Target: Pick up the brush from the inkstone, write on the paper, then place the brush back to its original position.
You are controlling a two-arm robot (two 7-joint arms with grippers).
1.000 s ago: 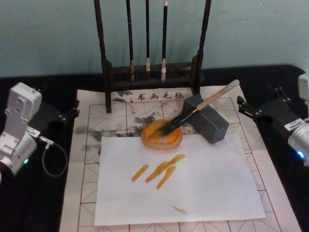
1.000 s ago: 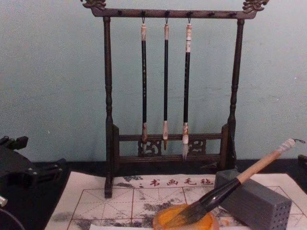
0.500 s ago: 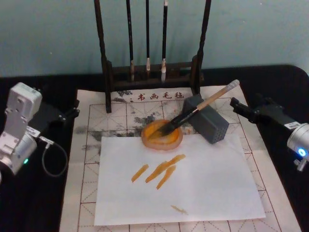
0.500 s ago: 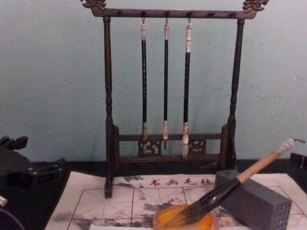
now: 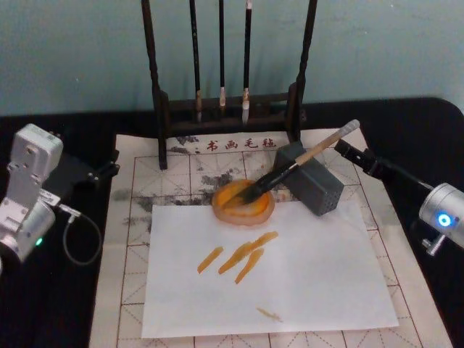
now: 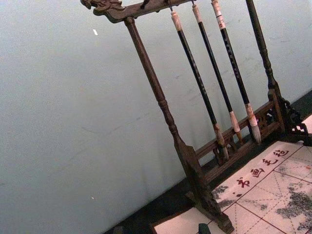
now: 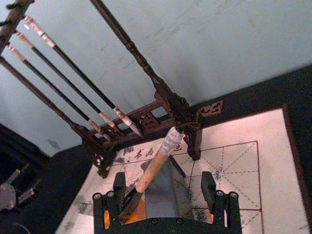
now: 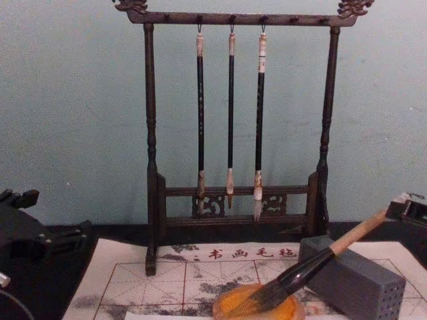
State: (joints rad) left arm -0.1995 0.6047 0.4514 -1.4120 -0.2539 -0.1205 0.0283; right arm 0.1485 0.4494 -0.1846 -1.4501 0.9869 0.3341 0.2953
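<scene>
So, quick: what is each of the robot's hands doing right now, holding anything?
Left hand: parked off to the robot's left; open, holding nothing.
Right hand: open, at the top end of the brush, not gripping it.

Down from the head, level from the chest, tilted from both wrists, all facing one tall dark wooden stand (image 8: 151, 133).

The head view's upper edge cuts off the top of the dark wooden brush rack (image 5: 228, 109) and its three thin hanging brushes (image 5: 222, 51). A white sheet (image 5: 290, 275) hides the middle of the cream red-gridded paper (image 5: 123, 290), whose red characters (image 5: 239, 143) read 书画毛毡. The chest view's lower edge crops the orange dish (image 8: 260, 308) and the grey perforated block (image 8: 353, 283), its right edge the right pincer (image 8: 401, 211)
</scene>
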